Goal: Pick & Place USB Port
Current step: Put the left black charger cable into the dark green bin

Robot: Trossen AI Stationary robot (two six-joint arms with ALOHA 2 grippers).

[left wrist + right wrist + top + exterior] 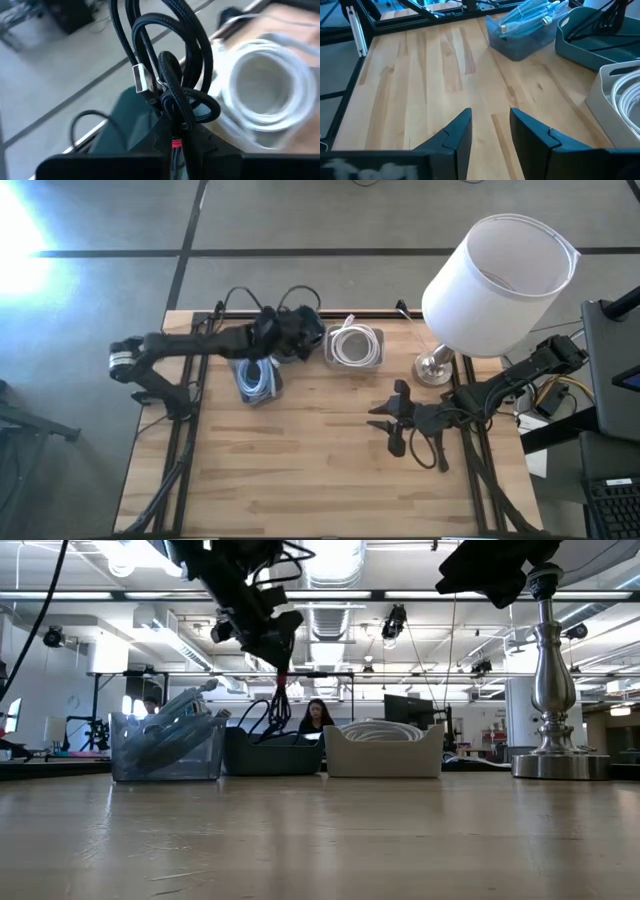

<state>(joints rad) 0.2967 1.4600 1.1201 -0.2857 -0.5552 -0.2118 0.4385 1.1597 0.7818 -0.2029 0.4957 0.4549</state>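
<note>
A black braided USB cable (pixel 172 85) with a silver plug (pixel 142 80) is bundled in loops in my left gripper (pixel 175 136), which is shut on it. In the high view that gripper (pixel 285 332) is over the dark teal bin (pixel 305 340) at the table's far side. In the low view the cable (pixel 280 700) hangs from the gripper (pixel 272 640) above that bin (pixel 272 753). My right gripper (pixel 490 127) is open and hovers over bare wood at the table's right middle (pixel 392 422), touching nothing. My left gripper pinches the black cable bundle (pixel 176 122) between its two fingers, several strands together, next to a red band (pixel 176 143). It comes from above, slanting down. The loops hang below the fingers toward the teal bin; whether their lower end touches it, I cannot tell.
A clear bin of blue cables (pixel 256 380) stands just nearer than the teal bin. A white bin with a coiled white cable (pixel 353 347) is to its right. A table lamp with a white shade (pixel 500 275) stands on a metal base (pixel 437 367) at the far right. Bare wood (pixel 300 470) fills the near half.
</note>
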